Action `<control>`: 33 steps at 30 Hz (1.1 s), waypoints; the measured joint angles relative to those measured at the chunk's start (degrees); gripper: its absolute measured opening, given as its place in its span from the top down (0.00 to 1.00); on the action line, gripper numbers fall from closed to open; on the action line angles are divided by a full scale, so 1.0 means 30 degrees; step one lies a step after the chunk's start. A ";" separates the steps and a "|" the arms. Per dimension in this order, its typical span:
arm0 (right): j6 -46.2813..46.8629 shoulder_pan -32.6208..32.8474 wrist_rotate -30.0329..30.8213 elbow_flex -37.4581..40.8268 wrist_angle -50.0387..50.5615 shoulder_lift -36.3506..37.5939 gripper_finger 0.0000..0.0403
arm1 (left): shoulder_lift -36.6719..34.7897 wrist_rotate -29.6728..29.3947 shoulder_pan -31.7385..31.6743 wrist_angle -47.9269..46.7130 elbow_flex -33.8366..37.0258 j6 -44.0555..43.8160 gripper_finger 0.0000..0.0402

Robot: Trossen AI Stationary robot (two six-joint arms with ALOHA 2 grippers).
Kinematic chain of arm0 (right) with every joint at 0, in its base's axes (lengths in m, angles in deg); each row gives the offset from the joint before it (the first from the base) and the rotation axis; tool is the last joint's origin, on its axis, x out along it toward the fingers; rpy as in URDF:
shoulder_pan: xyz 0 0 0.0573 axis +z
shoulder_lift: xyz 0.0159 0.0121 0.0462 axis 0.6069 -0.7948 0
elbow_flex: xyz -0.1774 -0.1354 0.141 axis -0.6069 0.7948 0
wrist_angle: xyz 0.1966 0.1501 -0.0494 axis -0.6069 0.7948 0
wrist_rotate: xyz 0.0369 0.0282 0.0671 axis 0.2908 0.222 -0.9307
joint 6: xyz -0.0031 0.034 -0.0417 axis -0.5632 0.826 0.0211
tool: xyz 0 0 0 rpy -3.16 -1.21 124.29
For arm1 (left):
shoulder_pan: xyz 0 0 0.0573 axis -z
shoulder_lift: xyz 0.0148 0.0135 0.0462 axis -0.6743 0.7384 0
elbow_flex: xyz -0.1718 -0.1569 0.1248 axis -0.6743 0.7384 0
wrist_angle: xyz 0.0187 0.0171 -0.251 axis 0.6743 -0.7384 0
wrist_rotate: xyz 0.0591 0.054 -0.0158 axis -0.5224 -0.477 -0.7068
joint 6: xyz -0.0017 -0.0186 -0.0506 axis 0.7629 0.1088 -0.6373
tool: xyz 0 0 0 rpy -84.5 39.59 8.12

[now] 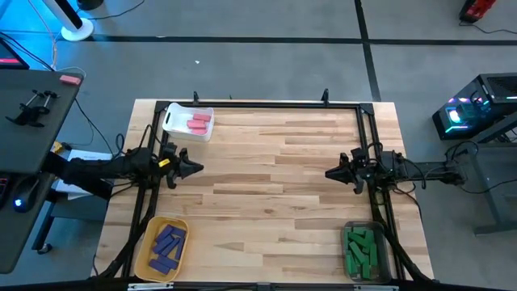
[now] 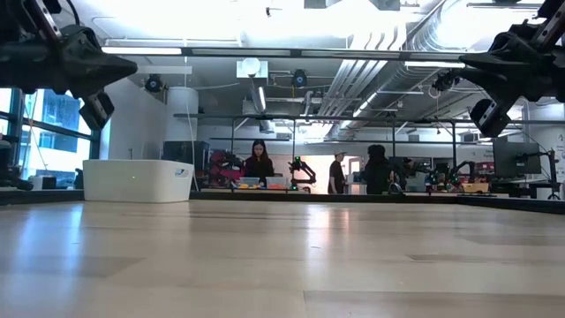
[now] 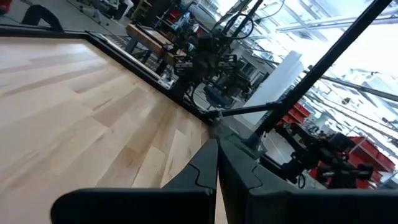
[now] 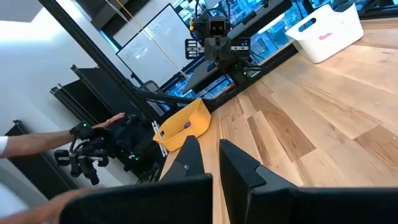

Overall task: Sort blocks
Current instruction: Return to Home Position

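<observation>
The blocks lie in three bins. Pink blocks (image 1: 199,123) lie in the white bin (image 1: 174,120) at the far left. Purple blocks (image 1: 167,245) lie in the yellow bin (image 1: 148,260) at the near left. Green blocks (image 1: 361,249) lie in the clear bin (image 1: 353,276) at the near right. My left gripper (image 1: 199,168) hangs shut and empty above the table's left side; it also shows in the left wrist view (image 3: 217,163). My right gripper (image 1: 327,172) hangs empty above the right side, its fingers a narrow gap apart in the right wrist view (image 4: 210,148).
Bare wooden tabletop (image 1: 275,186) lies between the two grippers. A black frame (image 1: 266,105) runs along the table's far edge and sides. In the right wrist view a person's hand (image 4: 93,134) shows past the table's left edge, near the yellow bin (image 4: 183,127).
</observation>
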 joint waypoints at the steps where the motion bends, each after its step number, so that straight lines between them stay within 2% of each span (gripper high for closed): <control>1: 0.0000 0.0000 0.0000 0.0000 0.0002 0.0003 1.00 | 0.0000 -0.0018 0.0054 0.0024 0.0000 -0.0002 1.00; 4: -0.0003 0.0000 0.0000 -0.0005 0.0003 -0.0002 1.00 | 0.0000 -0.0012 0.0425 0.0014 0.0000 0.0003 1.00; 6: -0.0002 0.0000 0.0000 -0.0007 0.0009 -0.0002 1.00 | 0.0000 0.0083 0.0549 -0.0016 0.0000 0.1077 1.00; 13: 0.0000 0.0000 0.0000 -0.0007 0.0009 -0.0002 1.00 | 0.0000 0.0415 0.1081 0.0013 0.0000 1.1735 1.00; 15: 0.0000 0.0000 0.0000 -0.0007 0.0009 -0.0002 1.00 | 0.0000 0.0415 0.1151 0.0000 0.0000 1.3746 1.00; 33: 0.0000 0.0000 0.0000 -0.0007 0.0016 -0.0009 1.00 | 0.0087 0.0415 0.1224 -0.0004 0.0000 1.3979 1.00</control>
